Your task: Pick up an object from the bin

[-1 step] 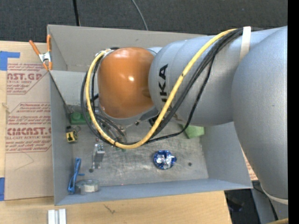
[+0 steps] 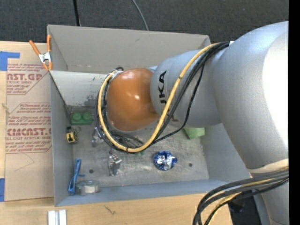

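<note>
Closest loomed the arm (image 2: 243, 93), its orange cover (image 2: 129, 100) over the bin (image 2: 136, 43). Beneath that cover hung the gripper (image 2: 112, 159), open or closed impossible to tell. A foil ball (image 2: 164, 160) lay below-right of the cover, a green block (image 2: 80, 118) left, a blue tool (image 2: 75, 175) below-left.

Likely robotics lab: KUKA arm (image 2: 262, 102) over grey metal bin (image 2: 131, 46).
</note>
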`<act>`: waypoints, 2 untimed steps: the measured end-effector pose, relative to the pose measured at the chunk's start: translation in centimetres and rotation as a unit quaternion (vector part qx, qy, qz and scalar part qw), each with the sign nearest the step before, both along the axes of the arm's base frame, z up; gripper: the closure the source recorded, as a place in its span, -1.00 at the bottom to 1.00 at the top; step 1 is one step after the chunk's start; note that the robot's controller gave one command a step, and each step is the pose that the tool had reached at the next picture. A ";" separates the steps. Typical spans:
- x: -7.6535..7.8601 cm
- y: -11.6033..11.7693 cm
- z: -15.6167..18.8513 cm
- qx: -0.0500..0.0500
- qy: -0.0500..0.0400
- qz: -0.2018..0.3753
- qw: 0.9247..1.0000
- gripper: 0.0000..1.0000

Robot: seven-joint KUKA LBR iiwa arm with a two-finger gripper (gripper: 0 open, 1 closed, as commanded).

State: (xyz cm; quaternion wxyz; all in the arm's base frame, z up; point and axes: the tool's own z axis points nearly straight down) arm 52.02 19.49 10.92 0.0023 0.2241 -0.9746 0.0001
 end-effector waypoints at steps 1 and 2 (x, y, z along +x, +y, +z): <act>1.4 -9.9 -3.6 0.005 -0.007 0.026 1.000 -1.00; -0.4 -18.7 5.8 -0.001 -0.006 0.023 1.000 -1.00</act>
